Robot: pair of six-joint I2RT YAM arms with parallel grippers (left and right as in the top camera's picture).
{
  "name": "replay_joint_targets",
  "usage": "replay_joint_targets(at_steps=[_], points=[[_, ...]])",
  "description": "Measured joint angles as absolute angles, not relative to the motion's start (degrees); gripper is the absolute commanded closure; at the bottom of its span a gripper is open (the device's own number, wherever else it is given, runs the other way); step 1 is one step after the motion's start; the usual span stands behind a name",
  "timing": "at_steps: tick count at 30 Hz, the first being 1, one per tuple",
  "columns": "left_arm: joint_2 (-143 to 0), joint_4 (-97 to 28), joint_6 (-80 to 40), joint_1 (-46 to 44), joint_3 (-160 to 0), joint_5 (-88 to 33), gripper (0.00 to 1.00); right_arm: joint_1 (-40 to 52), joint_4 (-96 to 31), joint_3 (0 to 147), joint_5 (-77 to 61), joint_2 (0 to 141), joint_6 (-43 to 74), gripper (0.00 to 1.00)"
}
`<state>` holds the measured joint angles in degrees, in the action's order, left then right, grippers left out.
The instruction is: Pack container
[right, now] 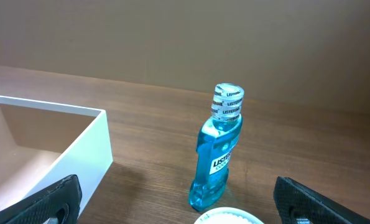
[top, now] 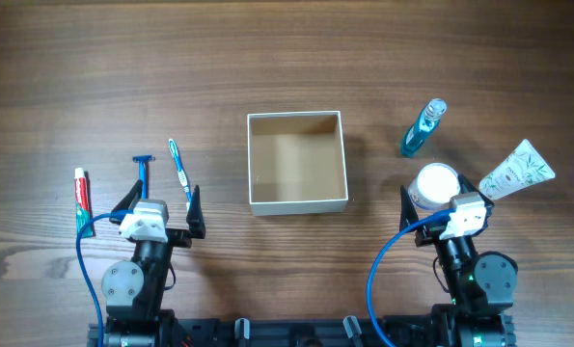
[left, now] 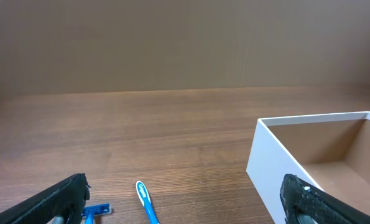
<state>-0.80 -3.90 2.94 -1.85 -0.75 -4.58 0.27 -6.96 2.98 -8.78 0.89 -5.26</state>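
Observation:
The container [top: 297,202], a square open cardboard box with white walls and a tan inside, stands empty at the table's middle; it also shows in the left wrist view [left: 265,165] and the right wrist view [right: 88,158]. My left gripper [top: 161,203] is open and empty, just in front of a blue razor [top: 145,172] and a blue toothbrush [top: 179,166]. A toothpaste tube [top: 80,200] lies left of it. My right gripper [top: 443,197] is open and empty above a round white jar [top: 434,183]. A blue mouthwash bottle [top: 422,129] and a white tube [top: 518,170] lie nearby.
The razor [left: 92,212] and toothbrush [left: 145,200] show low in the left wrist view. The mouthwash bottle [right: 216,149] stands upright in the right wrist view, with the jar's rim [right: 228,217] at the bottom edge. Wooden table all round.

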Motion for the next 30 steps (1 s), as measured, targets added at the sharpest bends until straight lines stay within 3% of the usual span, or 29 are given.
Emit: replay_joint_targets(at_steps=[15, 24, 30], points=[[-0.80, -3.70, 2.94, -1.85, -0.75, -4.58, 0.00, 0.27, -6.96, 2.98, -8.78, 0.89, -5.23, 0.00], [-0.80, -3.40, -1.39, -1.85, -0.75, -4.51, 0.00, 0.27, -7.09, 3.16, -9.65, 1.83, 5.43, 0.00], [-4.16, -13.08, -5.96, -1.83, -6.83, -2.35, 0.00, 0.27, -14.83, 12.43, -10.48, 8.56, 8.84, 0.00]])
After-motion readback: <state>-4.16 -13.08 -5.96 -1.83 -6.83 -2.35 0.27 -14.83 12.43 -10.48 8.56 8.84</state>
